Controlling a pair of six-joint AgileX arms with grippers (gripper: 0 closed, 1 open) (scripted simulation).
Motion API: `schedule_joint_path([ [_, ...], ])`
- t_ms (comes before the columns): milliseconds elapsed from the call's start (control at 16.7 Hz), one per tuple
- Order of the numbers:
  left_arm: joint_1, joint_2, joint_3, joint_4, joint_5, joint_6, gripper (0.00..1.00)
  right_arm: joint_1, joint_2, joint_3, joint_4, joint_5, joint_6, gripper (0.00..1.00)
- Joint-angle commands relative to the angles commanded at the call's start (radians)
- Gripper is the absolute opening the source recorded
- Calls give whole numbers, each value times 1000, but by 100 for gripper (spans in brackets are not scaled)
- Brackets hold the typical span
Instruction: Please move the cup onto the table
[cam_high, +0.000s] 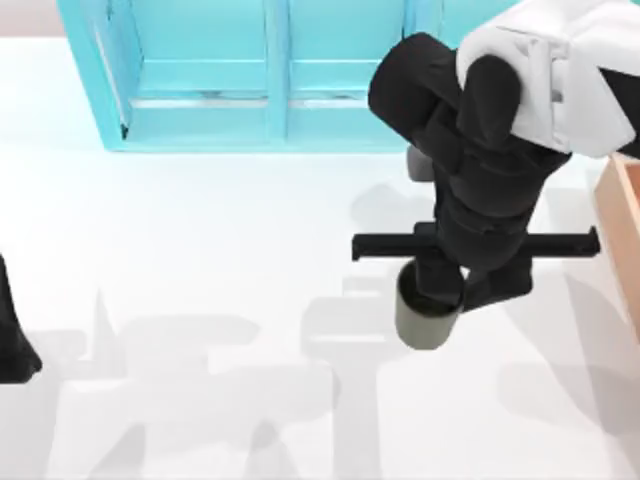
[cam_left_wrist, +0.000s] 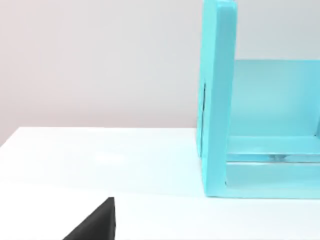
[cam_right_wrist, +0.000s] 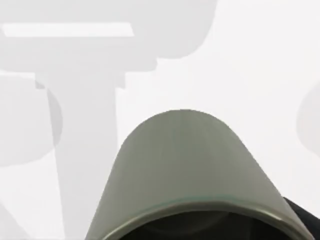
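Observation:
The olive-grey cup (cam_high: 425, 325) hangs over the white table (cam_high: 200, 250), in front of the shelf and right of centre. My right gripper (cam_high: 440, 295) comes down on it from above and is shut on its rim. In the right wrist view the cup (cam_right_wrist: 185, 165) sits close below the camera, its dark inside at the lower edge, with a black fingertip (cam_right_wrist: 302, 217) beside it. The cup's base is hidden, so I cannot tell whether it touches the table. My left arm (cam_high: 12, 340) is parked at the table's left edge.
A light-blue shelf unit (cam_high: 250, 80) stands along the back of the table, and its side panel (cam_left_wrist: 217, 100) is near the left wrist camera. A tan wooden box (cam_high: 622, 220) sits at the right edge. Bare white surface stretches left of the cup.

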Motion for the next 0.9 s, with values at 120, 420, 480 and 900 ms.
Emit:
schedule_joint_path([
  [120, 0, 0, 0, 0, 0, 0, 100, 6, 20, -55, 82, 0, 6, 0],
  [420, 0, 0, 0, 0, 0, 0, 100, 15, 45, -120, 165, 1, 14, 0],
  [480, 0, 0, 0, 0, 0, 0, 100, 15, 45, -120, 165, 1, 14, 0],
  [900, 0, 0, 0, 0, 0, 0, 100, 15, 45, -120, 165, 1, 14, 45],
])
